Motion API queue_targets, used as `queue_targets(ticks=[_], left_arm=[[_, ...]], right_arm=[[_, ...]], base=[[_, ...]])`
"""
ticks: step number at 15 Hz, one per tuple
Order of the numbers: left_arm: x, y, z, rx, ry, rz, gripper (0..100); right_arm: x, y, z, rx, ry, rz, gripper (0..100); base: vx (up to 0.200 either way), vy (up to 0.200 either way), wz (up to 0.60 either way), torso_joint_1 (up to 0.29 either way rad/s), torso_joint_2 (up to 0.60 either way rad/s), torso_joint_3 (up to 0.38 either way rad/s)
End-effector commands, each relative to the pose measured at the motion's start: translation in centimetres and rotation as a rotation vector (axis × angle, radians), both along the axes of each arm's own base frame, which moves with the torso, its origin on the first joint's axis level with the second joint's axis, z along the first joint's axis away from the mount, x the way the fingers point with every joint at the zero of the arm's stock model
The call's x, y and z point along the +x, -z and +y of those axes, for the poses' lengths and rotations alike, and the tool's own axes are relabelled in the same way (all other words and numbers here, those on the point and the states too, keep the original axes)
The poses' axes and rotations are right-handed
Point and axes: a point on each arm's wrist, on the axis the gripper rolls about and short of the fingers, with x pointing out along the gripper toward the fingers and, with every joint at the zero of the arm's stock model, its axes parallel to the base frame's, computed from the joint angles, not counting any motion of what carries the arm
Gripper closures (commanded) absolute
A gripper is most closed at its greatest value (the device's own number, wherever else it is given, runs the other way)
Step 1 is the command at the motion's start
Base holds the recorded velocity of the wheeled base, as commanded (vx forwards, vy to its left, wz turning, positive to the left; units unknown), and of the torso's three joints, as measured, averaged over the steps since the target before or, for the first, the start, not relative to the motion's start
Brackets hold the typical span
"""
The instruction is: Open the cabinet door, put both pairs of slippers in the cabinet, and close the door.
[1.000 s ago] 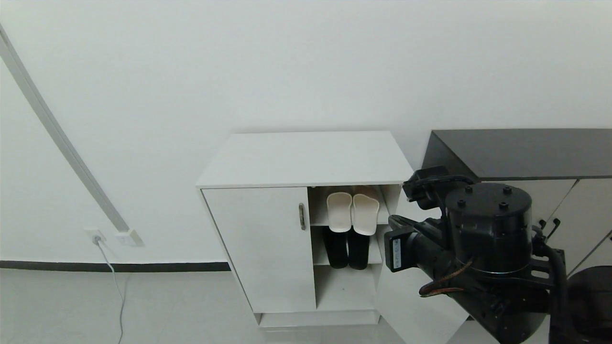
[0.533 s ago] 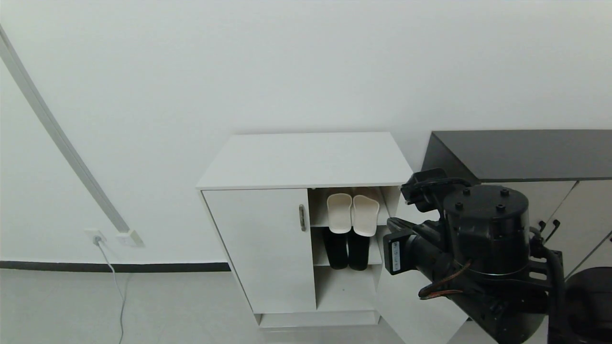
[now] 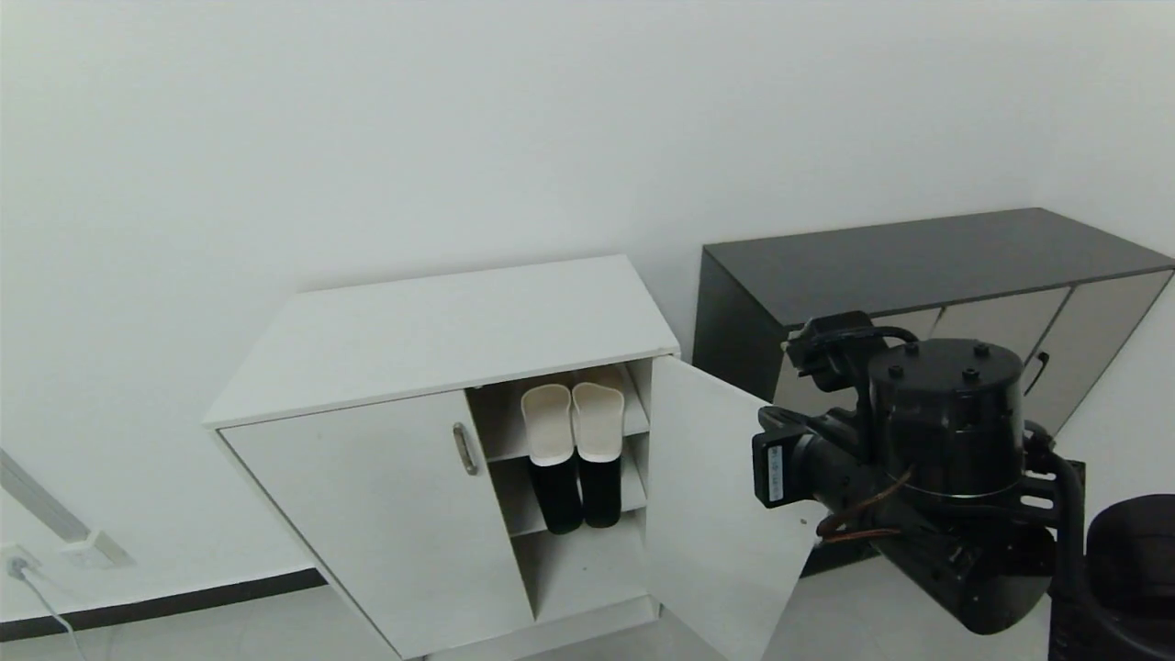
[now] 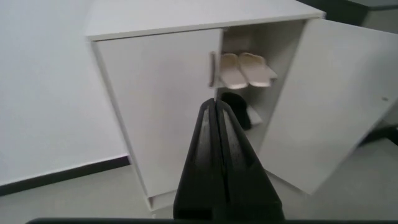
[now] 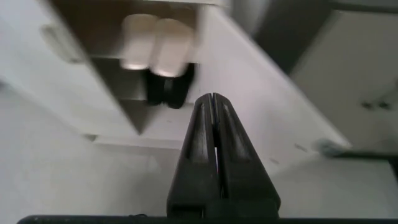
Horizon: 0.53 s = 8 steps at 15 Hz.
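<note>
WHITE cabinet, centre of the head view, stands against the wall with its right door swung wide towards me and its left door shut, a small metal handle upright at that door's inner edge. Both pairs of slippers are inside the open half. The cream slippers sit side by side, touching, on the upper shelf, their ends poking past its front edge. The black slippers sit side by side on the shelf just beneath. My right arm takes up the lower right of the frame, in front of the open door's outer edge; I cannot tell whether it touches the panel. My right pincer, seen from its wrist camera, has its two fingers pressed flat together with nothing between them, and points at the open compartment with both pairs ahead of it. My left pincer is likewise clamped tight on nothing, apart from the cabinet and aimed at the shut door near the handle. In the upper right of the head frame, a dark sideboard with grey doors runs along the same wall. At the lower left edge, a wall socket with a cable plugged in sits above a dark skirting strip
</note>
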Motion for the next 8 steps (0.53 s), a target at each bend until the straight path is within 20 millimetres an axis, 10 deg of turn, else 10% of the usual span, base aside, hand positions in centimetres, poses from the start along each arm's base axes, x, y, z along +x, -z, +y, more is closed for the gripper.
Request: queue_targets(ticks=[1,5,8], left_arm=[[0.00,0.00,0.00,-0.001,0.000,0.000,100],[0.00,0.00,0.00,-0.001,0.000,0.000,100],[0.01,0.04,0.00,-0.001,0.000,0.001,100]], right_arm=[[0.26,0.13,-0.12,-0.004,0.009,0.002,100],[0.49,0.23,-0.28,-0.004,0.018,0.004,100],[0.86,0.49,-0.35,-0.005,0.029,0.005,100]], base=[[0.000,0.000,0.00,0.000,0.00,0.000],[0.000,0.000,0.00,0.000,0.00,0.000],[-0.200,0.000,0.00,0.010,0.01,0.001]])
